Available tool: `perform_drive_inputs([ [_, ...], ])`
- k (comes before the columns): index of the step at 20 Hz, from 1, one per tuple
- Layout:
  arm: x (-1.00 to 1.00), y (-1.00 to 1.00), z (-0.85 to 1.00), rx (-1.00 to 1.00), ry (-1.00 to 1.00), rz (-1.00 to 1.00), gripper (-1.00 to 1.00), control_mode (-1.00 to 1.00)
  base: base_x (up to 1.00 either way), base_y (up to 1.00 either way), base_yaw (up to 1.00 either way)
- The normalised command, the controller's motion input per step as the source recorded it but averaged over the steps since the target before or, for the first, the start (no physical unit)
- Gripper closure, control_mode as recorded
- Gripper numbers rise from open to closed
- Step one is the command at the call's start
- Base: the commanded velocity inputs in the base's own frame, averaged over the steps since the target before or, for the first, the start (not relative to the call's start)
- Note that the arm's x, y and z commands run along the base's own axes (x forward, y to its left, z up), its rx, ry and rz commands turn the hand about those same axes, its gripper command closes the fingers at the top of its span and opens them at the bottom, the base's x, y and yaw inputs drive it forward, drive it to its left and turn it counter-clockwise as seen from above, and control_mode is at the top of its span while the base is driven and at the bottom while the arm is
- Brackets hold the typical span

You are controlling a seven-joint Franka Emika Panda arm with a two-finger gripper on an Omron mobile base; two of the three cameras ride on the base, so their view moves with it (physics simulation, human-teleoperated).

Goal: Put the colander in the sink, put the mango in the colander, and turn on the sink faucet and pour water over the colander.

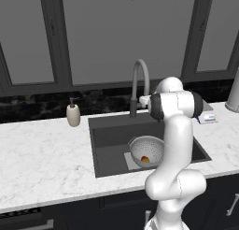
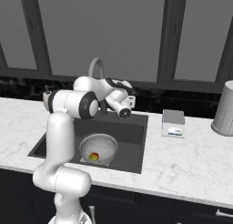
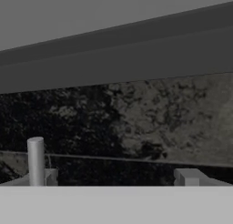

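Left base view: colander (image 1: 147, 150) sits in the sink (image 1: 109, 136) with the mango (image 1: 145, 159) inside it, so only the tap is left, I reckon. The arm reaches up beside the faucet (image 1: 140, 86), and no water is running.

Right base view: the pincer (image 2: 130, 101) is just right of the faucet (image 2: 97, 73) base, jaws spread wide, holding nothing.

Hand view: fingertips (image 3: 187, 177) wide apart, pointing at the dark backsplash, with a grey post (image 3: 35, 160) at the left, probably the lever.

Risk: that lever is small, so an open finger could slide past it or shove the spout off the colander.
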Motion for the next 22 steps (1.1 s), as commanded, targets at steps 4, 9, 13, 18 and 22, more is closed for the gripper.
perform_drive_inputs([
  [4, 0.0, -0.92, 0.0, 0.04, -0.04, 0.0, -1.0, -1.0, 0.0, 0.0, 0.0],
  [9, 0.0, -0.99, -0.03, 0.06, -0.04, 0.0, -1.0, -1.0, 0.0, 0.0, 0.0],
  [13, 0.01, -0.99, -0.07, 0.06, -0.04, 0.0, -1.0, -1.0, 0.0, 0.0, 0.0],
  [18, 0.0, -0.89, -0.12, 0.04, -0.02, 0.0, -1.0, -1.0, 0.0, 0.0, 0.0],
  [22, 0.0, -0.82, -0.11, 0.02, 0.0, 0.0, -1.0, -1.0, 0.0, 0.0, 0.0],
])
